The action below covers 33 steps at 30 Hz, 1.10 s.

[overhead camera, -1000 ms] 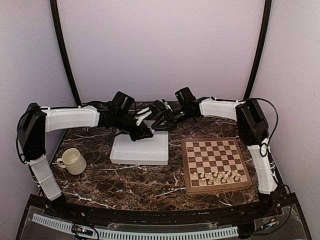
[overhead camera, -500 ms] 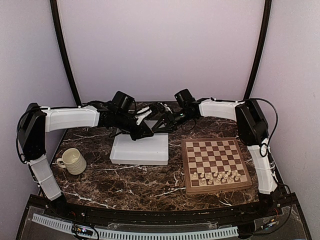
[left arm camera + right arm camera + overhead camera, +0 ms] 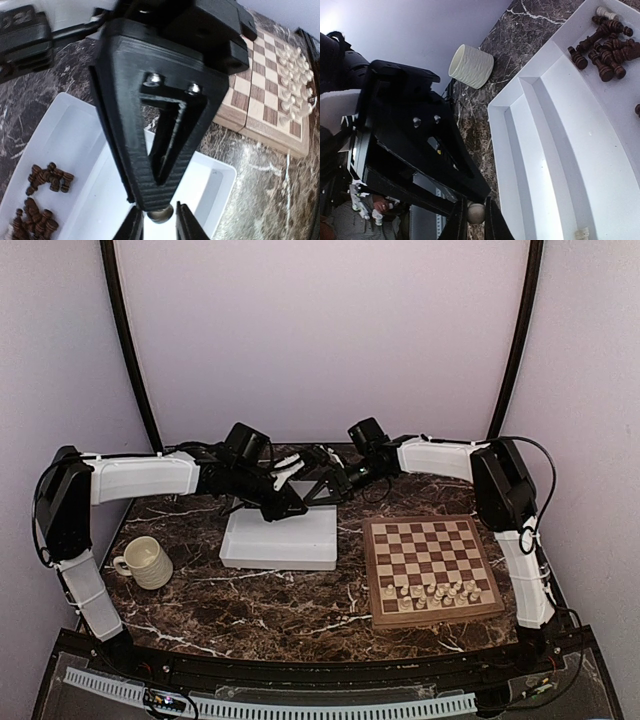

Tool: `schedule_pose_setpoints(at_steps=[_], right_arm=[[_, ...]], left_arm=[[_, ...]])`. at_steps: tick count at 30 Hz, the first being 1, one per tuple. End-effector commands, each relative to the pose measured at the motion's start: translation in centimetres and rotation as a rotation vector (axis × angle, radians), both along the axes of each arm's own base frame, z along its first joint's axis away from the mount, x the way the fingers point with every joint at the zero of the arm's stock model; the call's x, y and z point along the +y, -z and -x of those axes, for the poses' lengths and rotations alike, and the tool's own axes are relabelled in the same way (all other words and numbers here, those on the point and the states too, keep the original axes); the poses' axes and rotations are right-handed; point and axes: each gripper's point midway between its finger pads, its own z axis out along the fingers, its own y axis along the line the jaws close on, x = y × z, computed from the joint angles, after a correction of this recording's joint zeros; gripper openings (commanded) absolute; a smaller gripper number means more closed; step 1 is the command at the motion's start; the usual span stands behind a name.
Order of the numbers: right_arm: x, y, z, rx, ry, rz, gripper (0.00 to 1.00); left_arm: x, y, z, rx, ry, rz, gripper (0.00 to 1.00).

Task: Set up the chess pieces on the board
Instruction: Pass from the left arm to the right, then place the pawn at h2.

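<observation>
**Operator:** Report the containers and their contents.

**Technician:** A white divided tray lies on the dark marble bench, left of the chessboard and apart from it. One end compartment holds a loose heap of dark brown chess pieces, most of them lying on their sides. A single cream piece lies at the edge of that heap. A cream ribbed mug stands upright near the left edge of the bench, well apart from the tray. Its interior cannot be made out.

**Operator:** Report the board.

**Technician:** Cream chess pieces stand upright, clustered on the rows nearest the arm bases.

**Operator:** Report the pincers.

**Technician:** Both arms meet in the air over the far side of the tray. The right pincer is pressed together on a pale chess piece, pinching its rounded end between the fingertips. The left pincer has a fingertip on each side of the same piece, slightly parted. Whether those fingertips bear on the piece cannot be told.

**Operator:** Location of that piece?

**Technician:** It is in the air above the tray, well apart from the chessboard.
</observation>
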Motion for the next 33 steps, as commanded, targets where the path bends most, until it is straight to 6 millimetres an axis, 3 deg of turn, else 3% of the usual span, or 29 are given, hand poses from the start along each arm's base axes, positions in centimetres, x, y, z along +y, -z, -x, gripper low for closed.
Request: schedule_pose_setpoints(at_steps=[1, 3, 4, 6, 10, 15, 19, 22, 27, 30, 33], right_arm=[[-0.8, -2.3, -0.3, -0.200, 0.013, 0.035, 0.04], [-1.9, -3.3, -0.9, -0.280, 0.048, 0.065, 0.03], [-2.7, -3.5, -1.3, -0.315, 0.067, 0.081, 0.03], [-4.3, -4.6, -1.9, -0.393, 0.102, 0.104, 0.03], [-9.1, -5.4, -2.1, -0.512, 0.173, 0.196, 0.03], [-17.7, -4.6, -1.6, -0.618, 0.247, 0.358, 0.03], [-25.2, -3.5, 0.0, -0.666, 0.339, 0.492, 0.02], [-29.5, -2.7, 2.3, -0.716, 0.372, 0.597, 0.02], [-34.6, -0.7, 6.5, -0.760, 0.420, 0.728, 0.02], [-36.2, 1.1, 9.6, -0.733, 0.370, 0.780, 0.02], [-37.3, 2.8, 11.2, -0.719, 0.339, 0.824, 0.02]], left_arm=[[0.5, -1.8, -0.9, -0.064, -0.053, 0.016, 0.36], [0.9, -2.9, -1.3, -0.116, -0.083, 0.038, 0.58], [1.3, -2.8, -1.4, -0.125, -0.101, 0.031, 0.88], [1.8, -3.6, -1.7, -0.157, -0.136, 0.039, 0.98], [3.6, -4.3, -3.2, -0.185, -0.284, 0.048, 0.99], [5.9, -3.6, -4.9, -0.090, -0.496, 0.069, 0.99], [5.7, -4.1, -4.7, 0.055, -0.479, 0.186, 0.99], [5.2, -4.6, -4.3, 0.148, -0.443, 0.262, 0.96], [4.4, -4.4, -3.7, 0.221, -0.406, 0.277, 0.80], [4.2, -4.5, -3.4, 0.255, -0.404, 0.285, 0.73], [4.2, -4.6, -3.2, 0.271, -0.403, 0.281, 0.70]])
